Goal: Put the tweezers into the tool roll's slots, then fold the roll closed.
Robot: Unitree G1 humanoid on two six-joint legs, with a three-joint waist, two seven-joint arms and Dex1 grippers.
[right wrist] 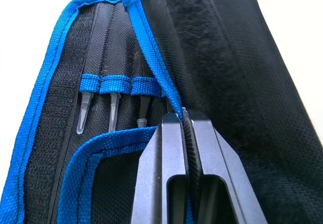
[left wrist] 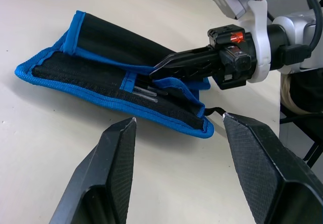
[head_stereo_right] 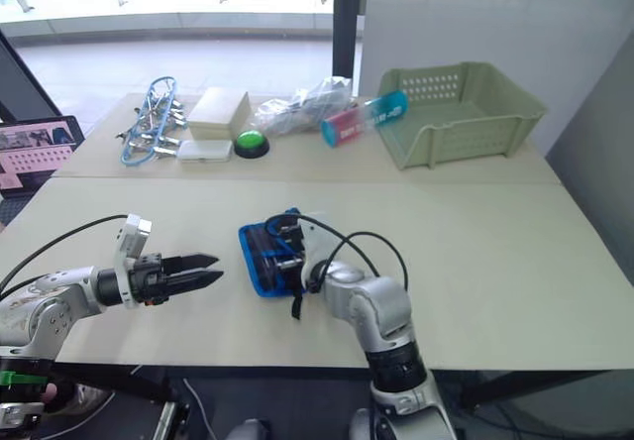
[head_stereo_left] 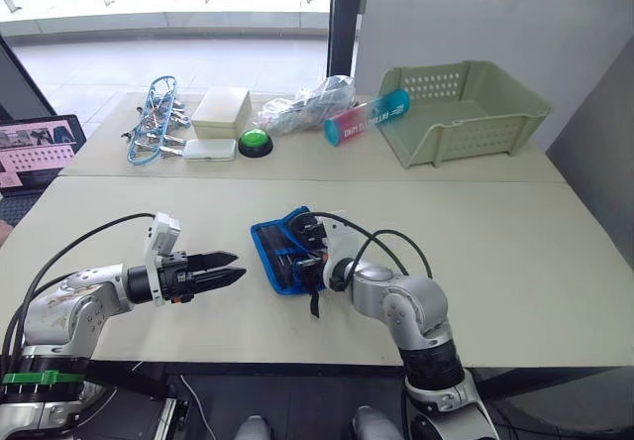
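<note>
Fingers [right wrist: 199, 148] of R gripper [right wrist: 184, 114] pinching roll [left wrist: 96, 67] flap, folding over slotted tweezers [right wrist: 114, 108]; L gripper [head_stereo_left: 230, 269] hovering released beside roll. Closing unfinished.

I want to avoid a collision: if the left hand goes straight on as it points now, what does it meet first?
Most likely the tool roll, which lies directly ahead of the open left hand, with the right hand on it; depth is uncertain.

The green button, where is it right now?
The green button sits at the far side of the table, toward the robot's left, between a small white case and a crumpled clear plastic bag.
</note>
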